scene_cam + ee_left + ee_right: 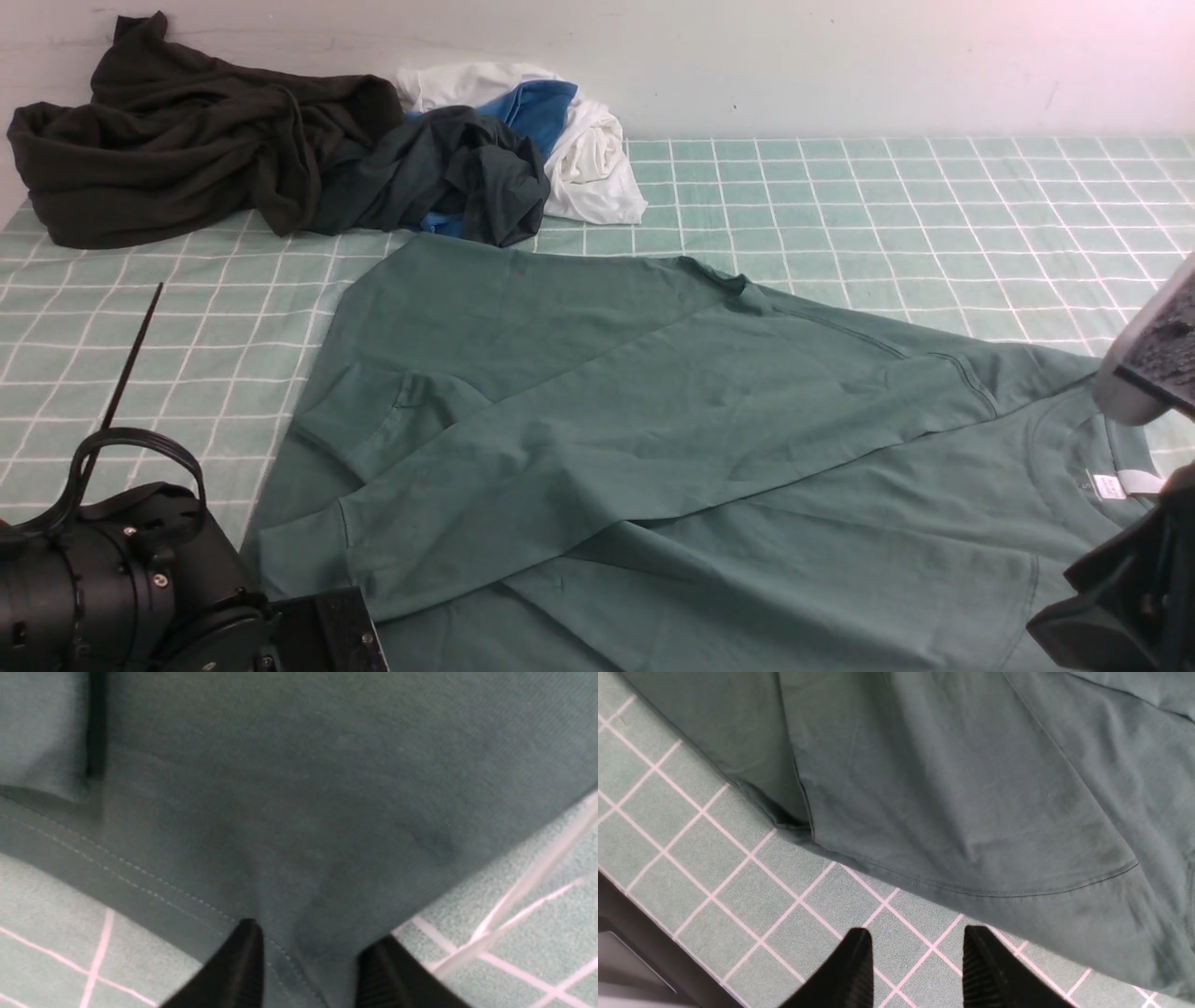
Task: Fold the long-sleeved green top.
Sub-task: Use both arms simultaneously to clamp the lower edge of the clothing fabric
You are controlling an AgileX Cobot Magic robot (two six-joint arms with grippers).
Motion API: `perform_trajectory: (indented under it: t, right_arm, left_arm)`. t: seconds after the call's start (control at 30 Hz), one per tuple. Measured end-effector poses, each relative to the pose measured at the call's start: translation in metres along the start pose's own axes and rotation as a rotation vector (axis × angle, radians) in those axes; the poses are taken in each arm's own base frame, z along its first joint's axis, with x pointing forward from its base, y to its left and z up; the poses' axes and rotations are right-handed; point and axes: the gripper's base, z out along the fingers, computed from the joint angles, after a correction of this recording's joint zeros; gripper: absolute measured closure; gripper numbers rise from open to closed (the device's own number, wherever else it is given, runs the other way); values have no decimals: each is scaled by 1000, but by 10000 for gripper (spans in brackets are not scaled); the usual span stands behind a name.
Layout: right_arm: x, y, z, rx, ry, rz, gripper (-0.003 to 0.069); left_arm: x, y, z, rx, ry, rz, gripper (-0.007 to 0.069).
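We see the green long-sleeved top (653,420) lying flat on the checked cloth (887,205), near the front edge, its long axis running left to right: the neck with its white label (1106,485) points to our right, the hem to our left. One sleeve (523,485) lies slantwise over the body, its cuff (308,551) near the left arm. Our left gripper (313,933) straddles the stitched hem, fingers (243,961) spread with the fabric between them, not pinched. Our right gripper (917,930) hangs over bare cloth just beside the top's edge, fingers (985,970) apart and holding nothing. Just behind the top, at the far left against the wall, dark garments (168,140), a blue piece (537,107) and a white one (597,159) lie heaped
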Motion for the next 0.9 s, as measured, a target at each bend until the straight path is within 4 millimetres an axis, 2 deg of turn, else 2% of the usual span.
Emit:
perform_trajectory:
  t: [0.07, 0.13, 0.23, 0.37, 0.47, 0.57, 0.6, 0.63, 0.67, 0.7, 0.73, 0.77, 0.83, 0.87, 0.9]
  right_arm:
    - [0, 0, 0, 2, 0, -2, 396]
    - [0, -1, 0, 6, 1, -17, 396]
    - [0, -1, 0, 6, 1, -70, 396]
    - [0, -1, 10, 0, 34, -192, 374]
    - [5, 0, 33, -21, 114, -269, 322]
    - [19, -1, 73, -43, 231, -324, 228]
    - [19, -1, 75, -41, 227, -327, 217]
    - [25, -3, 95, -24, 254, -357, 183]
    - [25, -4, 98, -17, 242, -361, 178]
    - [27, -6, 113, 11, 235, -396, 162]
    - [28, -7, 121, 22, 240, -414, 160]
    - [27, -8, 123, 27, 228, -419, 158]
    - [24, -11, 148, 49, 230, -475, 158]
    - [24, -11, 150, 52, 224, -480, 159]
    - [22, -12, 165, 55, 233, -509, 165]
  left_arm:
    - [0, 0, 0, 0, -3, -13, 440]
    - [-1, 0, 1, 1, -3, -52, 572]
    - [-3, 2, -1, 5, 4, -110, 615]
    - [-7, 7, -11, 15, 38, -183, 618]
    - [-7, 9, -15, 21, 61, -200, 618]
    - [-7, 9, -16, 26, 67, -207, 618]
    - [-7, 9, -17, 27, 66, -208, 618]
    - [-8, 9, -17, 32, 65, -213, 618]
    - [-8, 9, -17, 33, 65, -214, 618]
    - [-8, 8, -17, 35, 63, -216, 618]
    - [-8, 8, -17, 35, 62, -216, 618]
    - [-8, 8, -17, 35, 62, -216, 618]
    - [-8, 8, -17, 37, 58, -222, 618]
    - [-8, 8, -17, 37, 58, -222, 618]
    - [-8, 8, -17, 37, 57, -224, 618]
